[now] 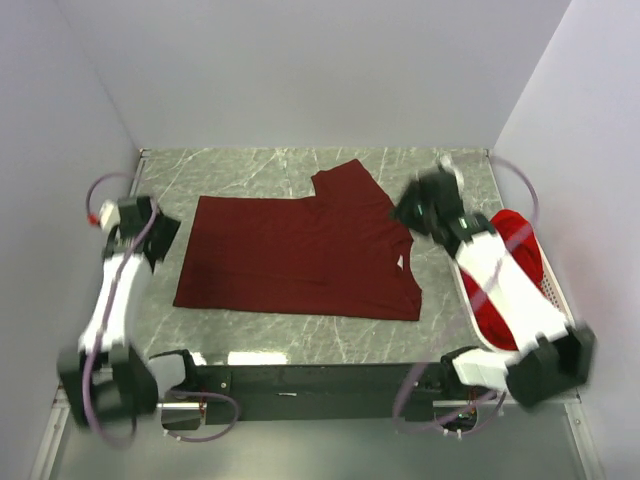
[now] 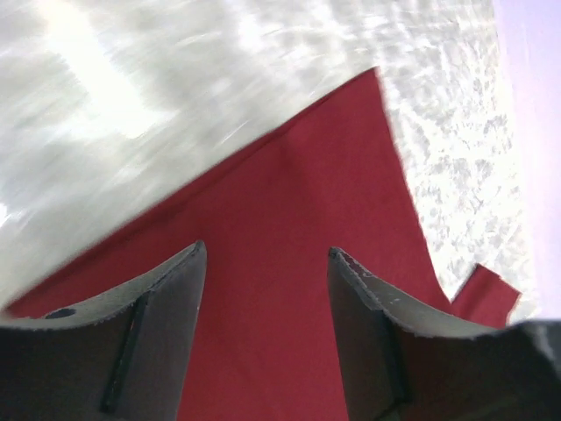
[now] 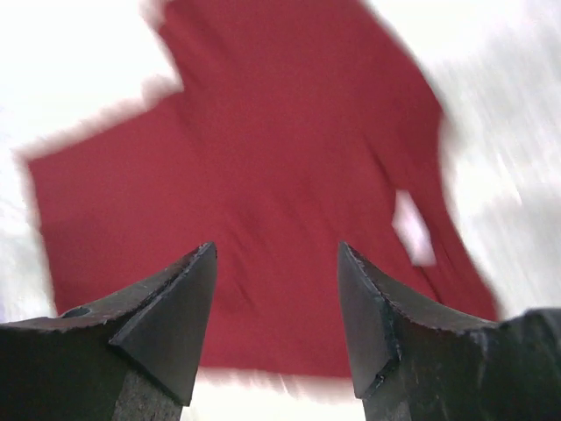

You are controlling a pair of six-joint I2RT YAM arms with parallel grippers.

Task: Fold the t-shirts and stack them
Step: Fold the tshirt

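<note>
Left claw (image 2: 267, 254) and right claw (image 3: 276, 250) gape wide, empty, at opposite ends of the maroon t-shirt (image 1: 300, 260) spread flat in the middle of the bench (image 1: 250, 170).

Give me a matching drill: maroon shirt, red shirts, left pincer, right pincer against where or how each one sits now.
Column A
1. maroon t-shirt
2. red t-shirts
3. left pincer
4. right pincer

Column B
a. piled in the white basket at the right edge
b. open, at the spread shirt's left end
c. spread flat on the table
d. open, at the spread shirt's right end

Pairs: 1-c, 2-a, 3-b, 4-d
</note>
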